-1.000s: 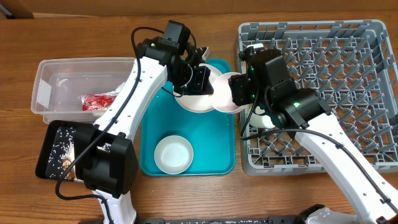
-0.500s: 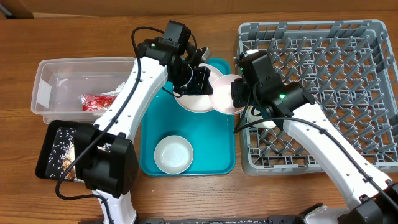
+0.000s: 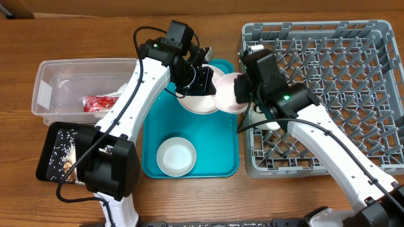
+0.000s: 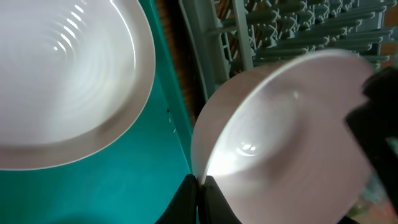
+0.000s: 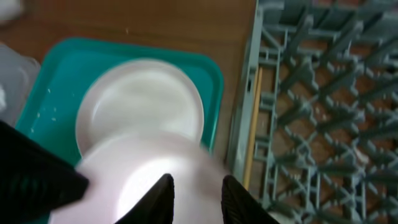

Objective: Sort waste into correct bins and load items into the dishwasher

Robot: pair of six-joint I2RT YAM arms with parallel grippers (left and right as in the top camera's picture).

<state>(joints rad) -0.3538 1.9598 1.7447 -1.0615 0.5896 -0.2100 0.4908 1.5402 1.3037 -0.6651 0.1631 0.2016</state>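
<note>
Currently, the left gripper (image 4: pixel 199 186) is clamped tight on the rim of the round pale-pink plate (image 4: pixel 280 137). The plate extends forward and to the right of these jaws and is held tilted, clear of the surface.

In the right wrist view, the right gripper (image 5: pixel 199 183) has its fingers a narrow gap apart, with the blurred plate lying between and below them. Whether those fingers press on the plate cannot be told.

In the overhead view the plate sits between the two grippers, above the right edge of the large teal plastic tray (image 3: pixel 221 157) and just beside the left wall of the large square grey plastic dish rack (image 3: pixel 353 75).

A round white ribbed dish (image 4: pixel 68 81) lies on the tray to the left of the left jaws, apart from the plate.

A round white bowl (image 3: pixel 175 156) rests at the near end of the tray, well apart from both jaws.

Far to the left of the left jaws:
- a clear rectangular plastic tub (image 3: pixel 50 82) contains a red shiny snack wrapper (image 3: pixel 98 103);
- a shallow black rectangular tray (image 3: pixel 47 154) contains loose white rice (image 3: pixel 63 151).
</note>
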